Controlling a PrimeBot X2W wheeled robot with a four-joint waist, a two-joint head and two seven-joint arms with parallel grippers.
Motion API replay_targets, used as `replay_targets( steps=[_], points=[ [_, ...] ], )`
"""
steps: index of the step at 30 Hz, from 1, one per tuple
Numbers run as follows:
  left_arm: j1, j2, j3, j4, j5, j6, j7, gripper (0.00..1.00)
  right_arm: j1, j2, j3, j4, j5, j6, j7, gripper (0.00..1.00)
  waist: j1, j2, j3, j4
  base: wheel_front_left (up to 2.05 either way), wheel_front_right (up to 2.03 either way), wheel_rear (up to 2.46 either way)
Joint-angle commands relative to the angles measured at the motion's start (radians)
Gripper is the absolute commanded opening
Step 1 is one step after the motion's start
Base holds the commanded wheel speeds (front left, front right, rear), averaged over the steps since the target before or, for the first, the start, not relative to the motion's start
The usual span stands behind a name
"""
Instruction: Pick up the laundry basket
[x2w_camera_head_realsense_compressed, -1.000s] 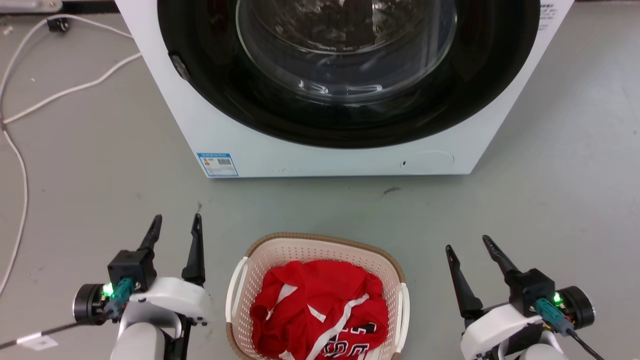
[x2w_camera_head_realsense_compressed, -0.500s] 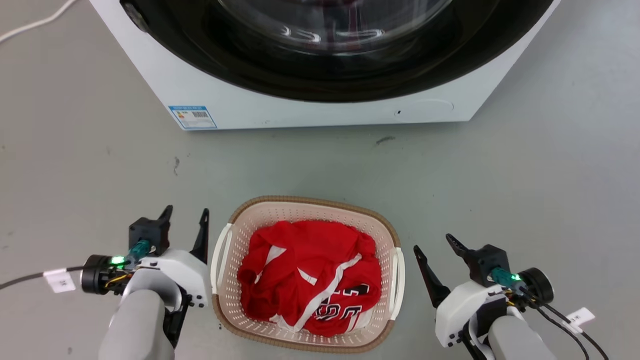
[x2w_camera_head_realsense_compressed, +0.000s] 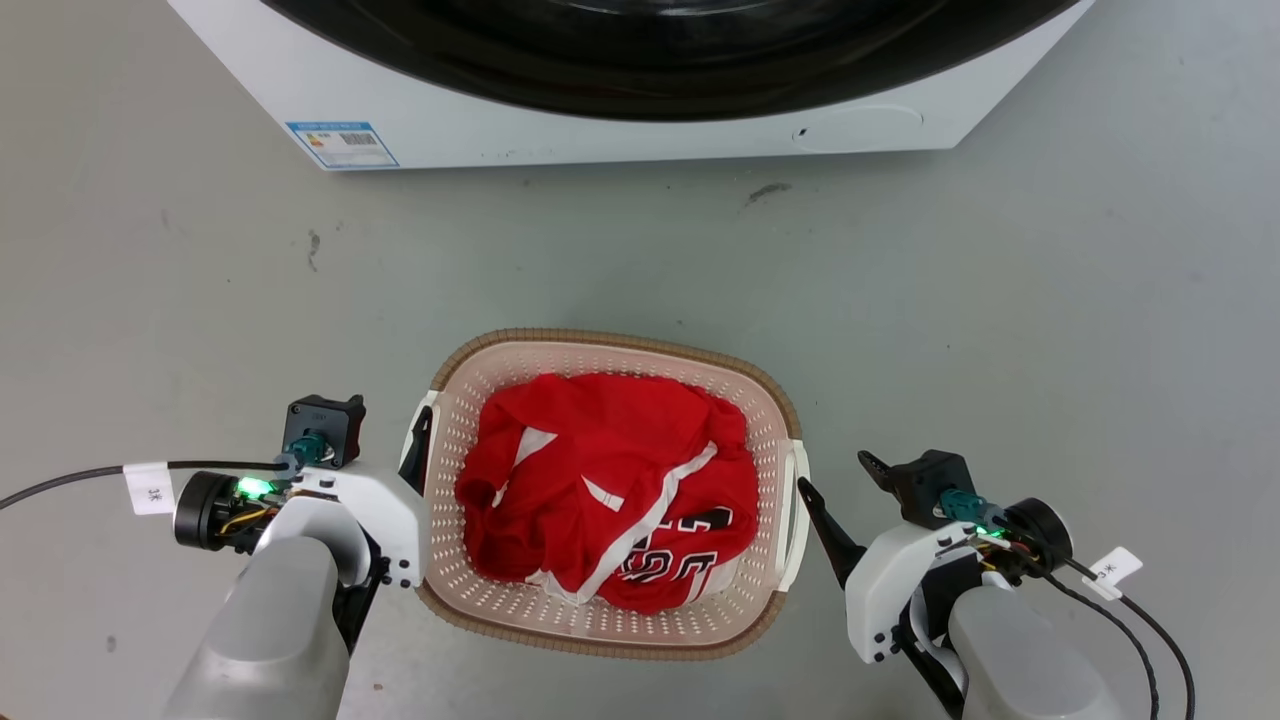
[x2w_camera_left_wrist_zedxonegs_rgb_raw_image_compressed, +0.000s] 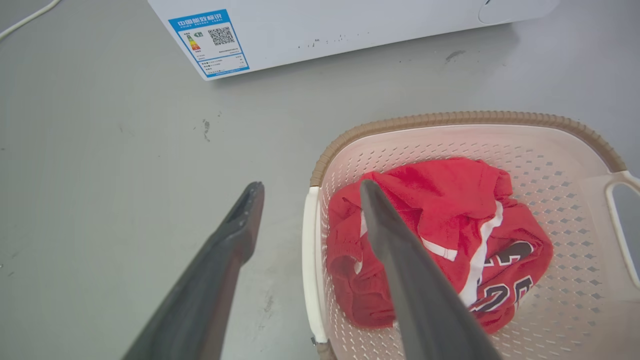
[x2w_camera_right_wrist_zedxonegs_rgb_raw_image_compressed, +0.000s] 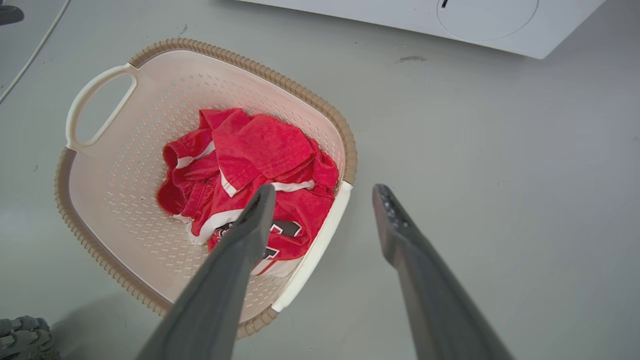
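The left gripper (x2w_camera_left_wrist_zedxonegs_rgb_raw_image_compressed: 311, 186) holds its 2 fingers apart, 1 over the floor (x2w_camera_left_wrist_zedxonegs_rgb_raw_image_compressed: 125, 175) and 1 over the inside of the laundry basket (x2w_camera_head_realsense_compressed: 600, 340), with the left handle (x2w_camera_left_wrist_zedxonegs_rgb_raw_image_compressed: 309, 260) between them. The right gripper (x2w_camera_right_wrist_zedxonegs_rgb_raw_image_compressed: 324, 190) is spread the same way across the right handle (x2w_camera_right_wrist_zedxonegs_rgb_raw_image_compressed: 312, 250). I would lower both arms until the handles sit deep between the fingers, close them together, then lift evenly. The basket stands on the floor between the arms and holds a red garment (x2w_camera_head_realsense_compressed: 600, 480). The washer (x2w_camera_head_realsense_compressed: 600, 140) is well beyond it.
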Motion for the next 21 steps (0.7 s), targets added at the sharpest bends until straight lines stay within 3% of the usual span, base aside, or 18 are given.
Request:
replay_targets(
  steps=[1, 21],
  points=[
    [-0.017, 0.004, -0.005, 0.011, -0.008, -0.001, -0.003, 1.0, -0.021, 0.0, 0.009, 0.012, 0.009, -0.001, -0.002, 1.0, -0.0001, 0.0, 0.017, -0.003, 0.0, 0.0, 0.0],
    [-0.155, 0.005, -0.126, 0.2, -0.055, 0.001, -0.003, 1.0, -0.137, 0.0, 0.173, 0.152, 0.186, -0.001, -0.002, 1.0, -0.0001, 0.0, 0.165, -0.002, 0.0, 0.0, 0.0]
  ],
)
